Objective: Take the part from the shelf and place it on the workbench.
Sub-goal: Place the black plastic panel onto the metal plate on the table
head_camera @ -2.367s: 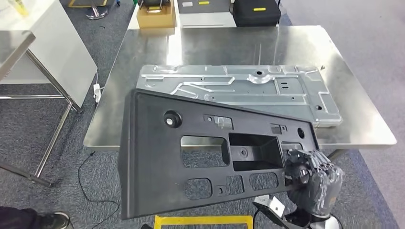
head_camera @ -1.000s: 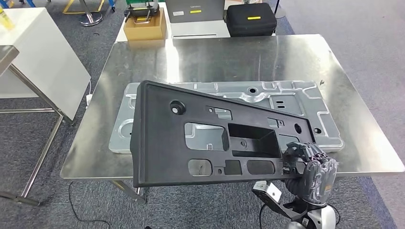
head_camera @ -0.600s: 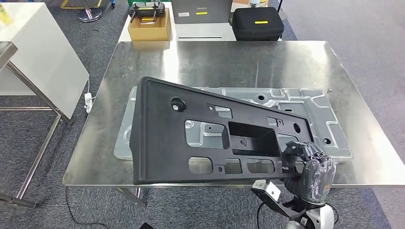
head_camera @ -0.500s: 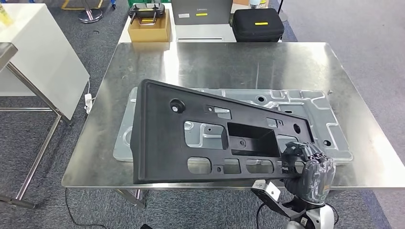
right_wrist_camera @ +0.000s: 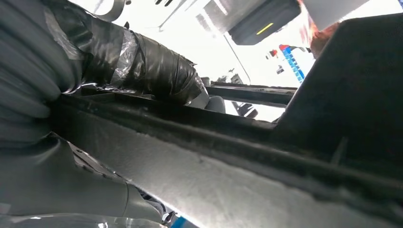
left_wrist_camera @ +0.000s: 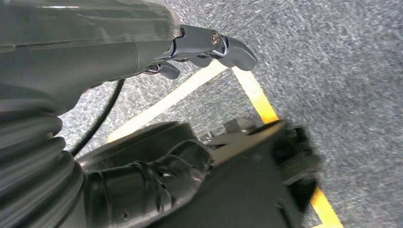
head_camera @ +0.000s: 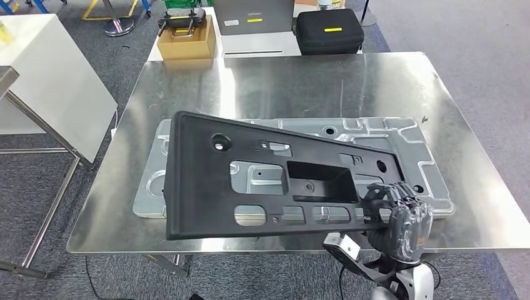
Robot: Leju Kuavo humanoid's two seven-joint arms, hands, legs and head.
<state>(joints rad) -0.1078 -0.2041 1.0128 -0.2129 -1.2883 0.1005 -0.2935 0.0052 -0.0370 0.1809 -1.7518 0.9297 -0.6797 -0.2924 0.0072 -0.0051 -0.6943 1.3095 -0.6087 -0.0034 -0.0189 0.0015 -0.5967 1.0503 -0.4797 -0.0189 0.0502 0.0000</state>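
A large black plastic panel (head_camera: 206,187) with several cut-outs hangs tilted over the near half of the steel workbench (head_camera: 300,81). My right hand (head_camera: 397,219) grips its near right corner from below the bench's front edge. In the right wrist view, taped dark fingers (right_wrist_camera: 142,61) wrap over the black panel's rim (right_wrist_camera: 237,161). Under the black panel a silver stamped metal panel (head_camera: 375,134) lies flat on the bench. My left hand (left_wrist_camera: 209,45) hangs over grey carpet with yellow tape lines, holding nothing, its fingers loosely extended.
Beyond the bench's far edge stand a cardboard box (head_camera: 184,40), a grey case (head_camera: 253,22) and a black case (head_camera: 328,30). A white table (head_camera: 56,81) with steel legs stands to the left. The far half of the bench is bare steel.
The camera has come closer to the bench and shifted. The black panel, still in my right hand, now reaches out over the bench and the silver panel.
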